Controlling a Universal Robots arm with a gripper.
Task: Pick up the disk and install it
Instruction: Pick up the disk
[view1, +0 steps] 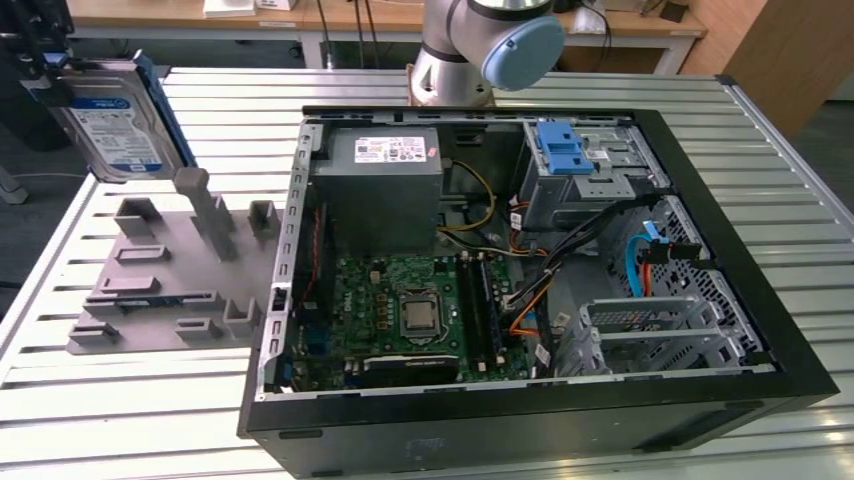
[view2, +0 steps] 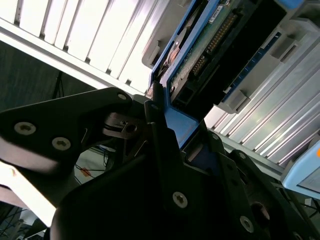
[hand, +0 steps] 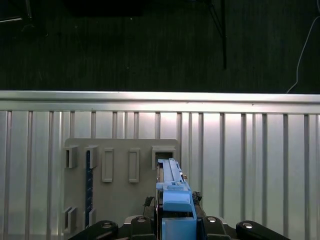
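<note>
I have the end effector (hand: 176, 225) clenched on the disk (view1: 118, 125), which hangs edge-down over the grey holder block (view1: 174, 270), its long axis in line with the end effector. In the exterior view, the drive cage (view1: 587, 170) sits near 3 o'clock from the disk, well apart.

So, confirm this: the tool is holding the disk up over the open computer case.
Not quite. The tool does hold the disk up, but over the grey holder block, not over the open computer case, which sits further to the exterior view's right. The exterior view shows this.
</note>
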